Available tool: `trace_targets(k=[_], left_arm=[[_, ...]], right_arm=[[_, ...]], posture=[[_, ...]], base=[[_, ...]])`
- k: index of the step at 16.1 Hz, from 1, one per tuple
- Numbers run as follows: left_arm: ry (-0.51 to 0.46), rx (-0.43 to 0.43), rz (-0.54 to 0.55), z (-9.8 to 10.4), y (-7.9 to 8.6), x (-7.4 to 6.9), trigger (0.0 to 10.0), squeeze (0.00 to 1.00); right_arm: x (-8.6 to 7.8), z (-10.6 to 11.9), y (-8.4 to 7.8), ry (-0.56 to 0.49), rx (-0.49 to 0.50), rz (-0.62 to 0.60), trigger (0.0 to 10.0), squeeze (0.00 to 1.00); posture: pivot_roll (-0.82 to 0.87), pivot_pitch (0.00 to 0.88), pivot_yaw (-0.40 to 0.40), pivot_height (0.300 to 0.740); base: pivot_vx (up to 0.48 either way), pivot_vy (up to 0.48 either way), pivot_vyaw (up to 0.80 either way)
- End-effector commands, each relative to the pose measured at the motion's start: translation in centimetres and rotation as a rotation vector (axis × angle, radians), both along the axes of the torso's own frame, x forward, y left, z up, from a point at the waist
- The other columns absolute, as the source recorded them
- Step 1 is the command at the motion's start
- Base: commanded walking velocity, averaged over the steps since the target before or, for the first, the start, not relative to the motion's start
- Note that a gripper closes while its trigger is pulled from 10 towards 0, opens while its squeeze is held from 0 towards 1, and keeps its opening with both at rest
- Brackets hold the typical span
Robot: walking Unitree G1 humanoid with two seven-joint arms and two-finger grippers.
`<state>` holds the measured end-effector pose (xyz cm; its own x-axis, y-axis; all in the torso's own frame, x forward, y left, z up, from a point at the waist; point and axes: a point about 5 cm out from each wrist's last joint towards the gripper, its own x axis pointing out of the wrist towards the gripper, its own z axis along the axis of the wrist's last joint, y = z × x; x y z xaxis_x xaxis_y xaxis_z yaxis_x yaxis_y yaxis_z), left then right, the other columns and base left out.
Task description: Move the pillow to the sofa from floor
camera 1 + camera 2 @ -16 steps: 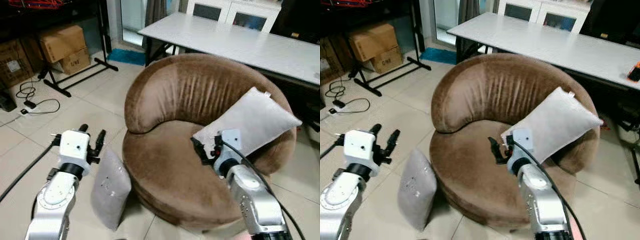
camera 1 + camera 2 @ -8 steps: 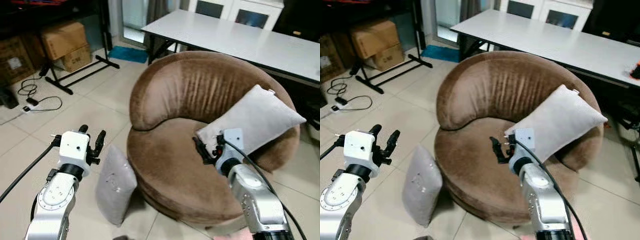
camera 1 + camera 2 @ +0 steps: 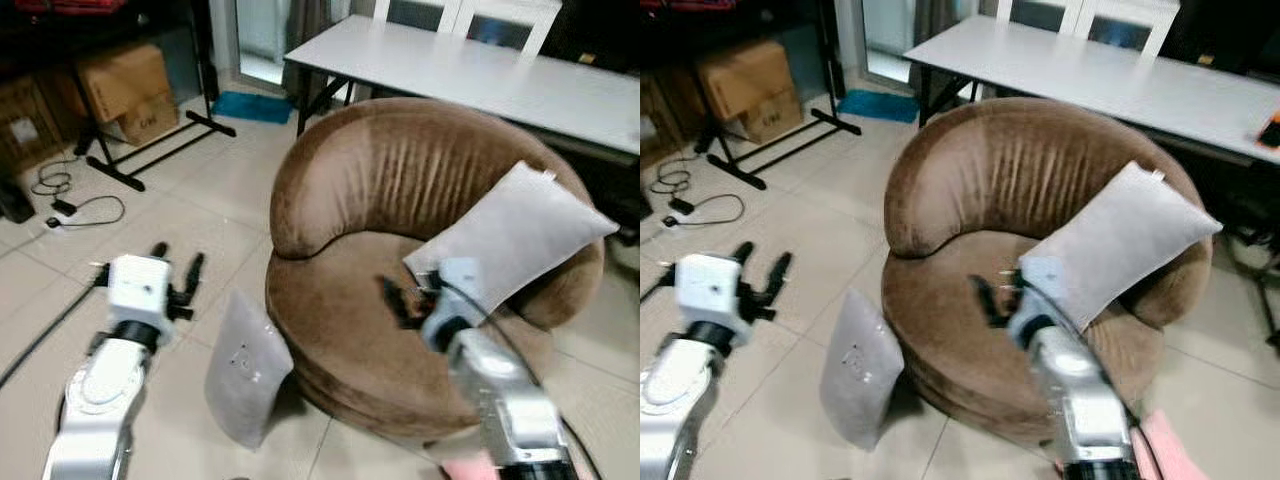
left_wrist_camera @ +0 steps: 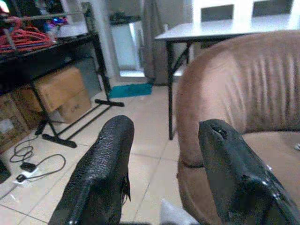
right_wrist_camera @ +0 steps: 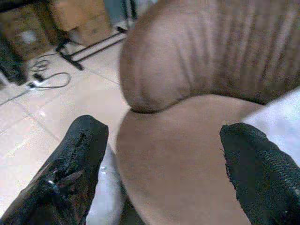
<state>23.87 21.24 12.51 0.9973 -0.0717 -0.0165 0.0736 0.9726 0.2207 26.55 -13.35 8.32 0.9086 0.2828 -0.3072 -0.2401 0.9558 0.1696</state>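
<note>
A grey pillow (image 3: 245, 370) stands on its edge on the tiled floor, leaning against the front left of the round brown sofa (image 3: 400, 180). A second grey pillow (image 3: 515, 238) rests on the sofa's seat against its right side. My left gripper (image 3: 176, 262) is open in the air, left of the floor pillow and apart from it. The left wrist view has a corner of that pillow (image 4: 176, 218) below the spread fingers (image 4: 101, 173). My right gripper (image 3: 985, 298) is blurred and hovers open over the sofa seat, close to the second pillow (image 5: 281, 117).
A long white table (image 3: 480, 70) stands behind the sofa. Cardboard boxes (image 3: 125, 85) and a black rack's feet (image 3: 150, 150) are at the back left, with cables (image 3: 60, 195) on the floor. Bare tiles lie left of the floor pillow.
The whole picture has shifted, so the camera has moved a little. Both arms now look blurred. The floor pillow still leans on the sofa and both grippers stay open.
</note>
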Motion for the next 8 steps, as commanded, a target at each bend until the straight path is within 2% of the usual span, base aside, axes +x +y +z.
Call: trace_targets(k=[1, 3, 8], left_arm=[[0.007, -0.007, -0.025, -0.1, -0.6, 0.1, 10.0, 0.0], [0.0, -0.005, -0.048, 0.1, -0.7, 0.1, 10.0, 0.0], [0.008, -0.008, -0.059, 0.2, -0.3, -0.2, 10.0, 0.0]], right_arm=[[0.1, 0.3, -0.8, -0.007, -0.016, -0.003, 10.0, 0.0], [-0.1, 0.6, 0.0, -0.021, -0.006, 0.072, 10.0, 0.0], [-0.5, 0.5, 0.6, -0.015, 0.003, 0.136, 10.0, 0.0]], posture=[[0.02, 0.0, -0.04, 0.74], [0.03, 0.0, -0.039, 0.74], [0.03, 0.0, -0.034, 0.74]], base=[[0.0, 0.0, 0.0], [0.0, 0.0, 0.63], [0.322, 0.0, 0.8]])
